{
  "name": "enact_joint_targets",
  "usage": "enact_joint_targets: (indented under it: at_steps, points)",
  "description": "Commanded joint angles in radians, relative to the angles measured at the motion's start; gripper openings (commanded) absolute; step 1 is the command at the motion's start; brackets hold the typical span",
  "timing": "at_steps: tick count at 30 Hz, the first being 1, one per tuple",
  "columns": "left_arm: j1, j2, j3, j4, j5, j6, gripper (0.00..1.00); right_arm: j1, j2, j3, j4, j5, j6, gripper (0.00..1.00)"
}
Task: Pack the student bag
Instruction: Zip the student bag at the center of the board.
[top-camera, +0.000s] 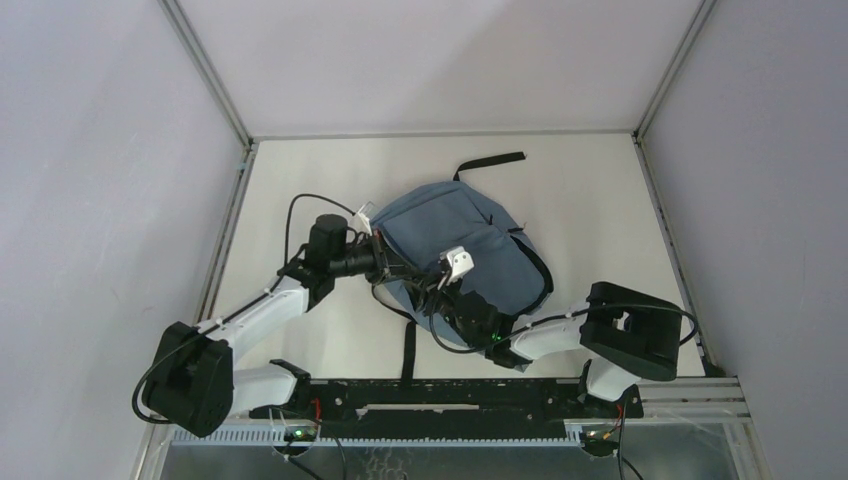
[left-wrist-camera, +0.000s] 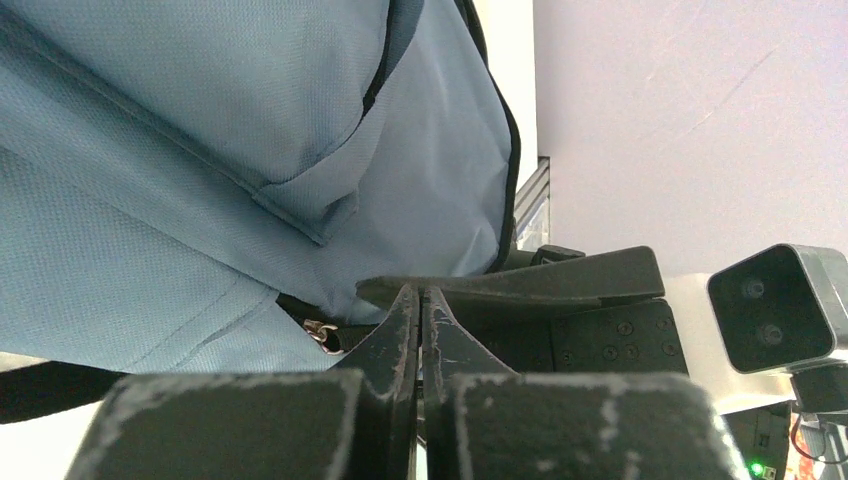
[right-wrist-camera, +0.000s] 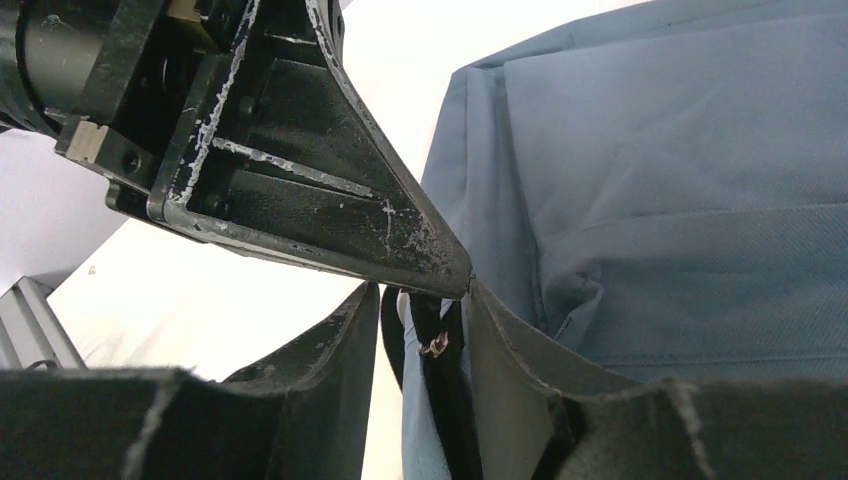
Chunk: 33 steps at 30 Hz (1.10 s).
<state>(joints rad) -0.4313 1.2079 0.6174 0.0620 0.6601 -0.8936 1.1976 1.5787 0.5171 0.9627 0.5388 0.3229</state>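
The dusty-blue student bag (top-camera: 455, 245) lies flat in the middle of the table and fills the left wrist view (left-wrist-camera: 200, 150) and the right wrist view (right-wrist-camera: 660, 200). My left gripper (top-camera: 398, 268) is at the bag's near-left edge, its jaws pressed together (left-wrist-camera: 421, 292) with nothing showing between them. A small metal zip pull (left-wrist-camera: 320, 336) lies just left of its tips. My right gripper (top-camera: 432, 290) meets it tip to tip. Its jaws (right-wrist-camera: 425, 330) stand open around the bag's black zip edge and the zip pull (right-wrist-camera: 435, 345), with a gap on the left side.
A black strap (top-camera: 409, 350) trails from the bag toward the near edge, and another points to the far side. The left gripper's body (right-wrist-camera: 290, 190) looms over the right wrist view. The right wrist camera (left-wrist-camera: 775, 305) sits close beside the left gripper. Walls enclose the table.
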Motion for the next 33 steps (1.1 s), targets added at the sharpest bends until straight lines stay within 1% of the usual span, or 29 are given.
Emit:
enact_joint_targets:
  at_steps: [1,4,9,11,13,14,15,17,18,19,20,21,23,24,28,31,33]
  points:
    - [0.006,-0.022,-0.007,0.059,0.036,-0.018,0.0,-0.015,0.02,0.049,0.065,-0.013,0.0,0.43]
    - [0.006,-0.022,-0.007,0.06,0.035,-0.019,0.0,-0.025,0.032,0.058,0.066,-0.017,0.012,0.33]
    - [0.006,-0.022,-0.008,0.062,0.036,-0.02,0.0,-0.033,0.035,0.06,0.058,-0.024,0.022,0.21]
    - [0.006,-0.02,-0.008,0.062,0.038,-0.019,0.0,-0.033,0.03,0.06,0.046,-0.021,0.019,0.14]
    - [0.006,-0.019,-0.007,0.065,0.038,-0.018,0.0,-0.033,0.023,0.06,0.038,-0.026,0.016,0.03]
    - [0.006,-0.021,-0.007,0.069,0.038,-0.014,0.04,-0.033,0.02,0.06,0.035,-0.029,0.013,0.0]
    - [0.006,-0.028,-0.007,0.073,0.038,-0.009,0.18,-0.032,0.019,0.06,0.029,-0.028,0.015,0.0]
    - [0.012,-0.049,-0.001,0.063,0.025,0.015,0.52,-0.028,0.011,0.06,0.015,-0.015,0.015,0.0]
    - [0.021,-0.061,0.006,0.035,0.009,0.033,0.6,-0.026,0.009,0.06,0.007,-0.004,0.013,0.0]
    - [0.036,-0.071,0.015,0.001,-0.006,0.051,0.64,-0.024,0.006,0.06,0.001,0.001,0.012,0.0]
    - [0.053,-0.076,0.022,-0.037,-0.019,0.067,0.67,-0.021,0.004,0.06,-0.005,0.002,0.01,0.0]
    - [0.07,-0.078,0.029,-0.087,-0.03,0.082,0.68,-0.019,-0.001,0.06,-0.008,0.005,0.005,0.0]
    - [0.101,-0.081,0.026,-0.134,-0.044,0.103,0.68,-0.014,-0.004,0.06,-0.01,0.006,-0.004,0.0]
    - [0.107,-0.084,0.018,-0.152,-0.054,0.109,0.68,-0.012,-0.006,0.06,-0.01,0.006,-0.006,0.0]
    - [0.109,-0.105,-0.007,-0.262,-0.166,0.102,0.69,-0.009,-0.012,0.06,-0.013,0.01,-0.007,0.0]
    - [0.109,-0.096,-0.034,-0.263,-0.168,0.065,0.72,-0.009,-0.01,0.06,-0.016,0.009,-0.004,0.0]
    - [0.107,-0.083,-0.046,-0.227,-0.151,0.037,0.75,-0.007,-0.008,0.06,-0.017,0.006,0.0,0.0]
